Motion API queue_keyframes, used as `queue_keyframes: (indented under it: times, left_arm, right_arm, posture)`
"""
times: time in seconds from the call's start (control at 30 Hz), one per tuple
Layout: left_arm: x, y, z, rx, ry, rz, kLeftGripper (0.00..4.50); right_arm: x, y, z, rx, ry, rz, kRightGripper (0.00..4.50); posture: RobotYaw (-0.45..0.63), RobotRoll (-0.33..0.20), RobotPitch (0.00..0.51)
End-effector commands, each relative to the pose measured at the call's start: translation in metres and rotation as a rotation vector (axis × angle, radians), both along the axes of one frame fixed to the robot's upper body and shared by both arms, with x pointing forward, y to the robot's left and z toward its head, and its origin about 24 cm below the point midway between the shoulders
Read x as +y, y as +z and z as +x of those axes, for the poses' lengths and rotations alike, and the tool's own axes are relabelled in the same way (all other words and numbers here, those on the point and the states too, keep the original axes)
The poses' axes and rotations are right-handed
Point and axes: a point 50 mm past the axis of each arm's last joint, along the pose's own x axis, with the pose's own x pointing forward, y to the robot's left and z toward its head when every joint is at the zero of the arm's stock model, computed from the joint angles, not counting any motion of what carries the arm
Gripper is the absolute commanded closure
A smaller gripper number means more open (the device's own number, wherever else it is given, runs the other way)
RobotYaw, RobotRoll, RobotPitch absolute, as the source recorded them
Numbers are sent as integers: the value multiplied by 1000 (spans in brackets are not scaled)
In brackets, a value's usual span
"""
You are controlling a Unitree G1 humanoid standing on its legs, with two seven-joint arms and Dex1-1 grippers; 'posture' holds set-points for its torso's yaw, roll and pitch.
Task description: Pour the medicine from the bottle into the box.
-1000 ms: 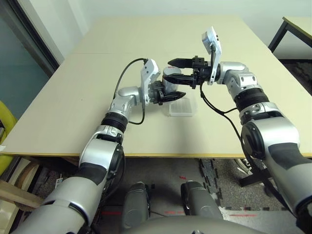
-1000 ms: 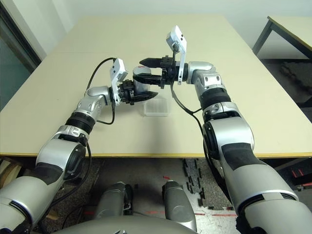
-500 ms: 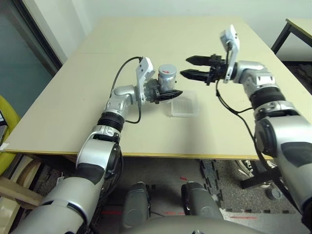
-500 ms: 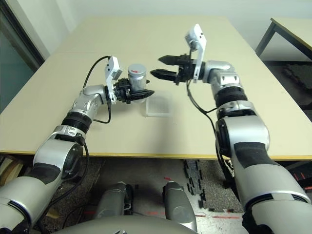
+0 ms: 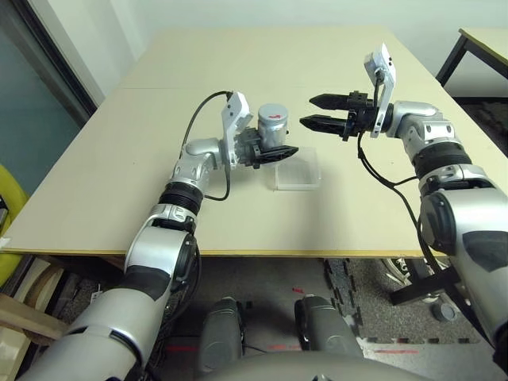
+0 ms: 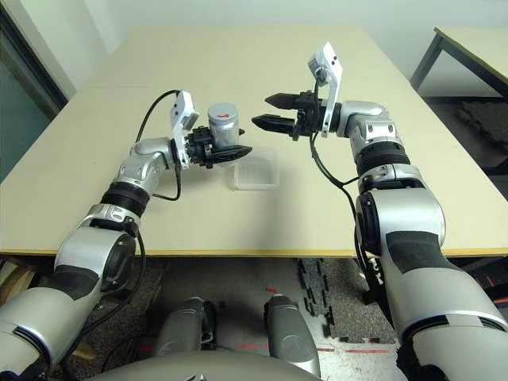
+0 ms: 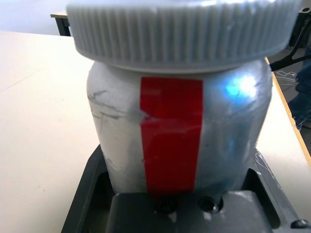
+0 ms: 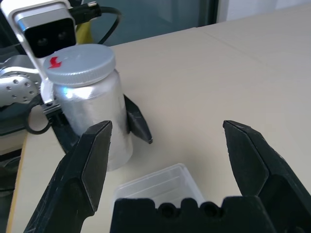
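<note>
Bottle (image 5: 273,125) stands upright, capped, gripped by the left pincer (image 5: 268,151); right pincer (image 5: 327,113) is spread, empty. Box (image 5: 298,170) lies nearer.

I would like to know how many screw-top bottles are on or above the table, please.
1. The silvery-grey cylindrical bottle with a ribbed grey cap is held upright in the left claw, beside the clear plastic square box.

No text, number or brand is legible; the red marks on the bottle (image 7: 116,126) and cap (image 8: 80,63) show no readable characters.
</note>
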Motion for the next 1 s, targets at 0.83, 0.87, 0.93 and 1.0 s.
queue_keyframes:
  times: [0.83,0.87,0.93,1.0]
  left_arm:
    - [-6,3,-1,-15,-31,-1,1804]
    - [-6,3,-1,-15,-32,0,1804]
    - [-6,3,-1,-16,-33,0,1804]
    - [-6,3,-1,-17,-34,0,1804]
  right_arm:
    - [7,11,-9,1,169,50,0]
    - [8,12,-10,1,177,52,0]
    - [10,13,-10,0,187,54,0]
    - [12,14,-11,0,201,58,0]
  posture:
    - [-203,0,25]
    - [-203,0,25]
    - [-203,0,25]
    - [-204,0,26]
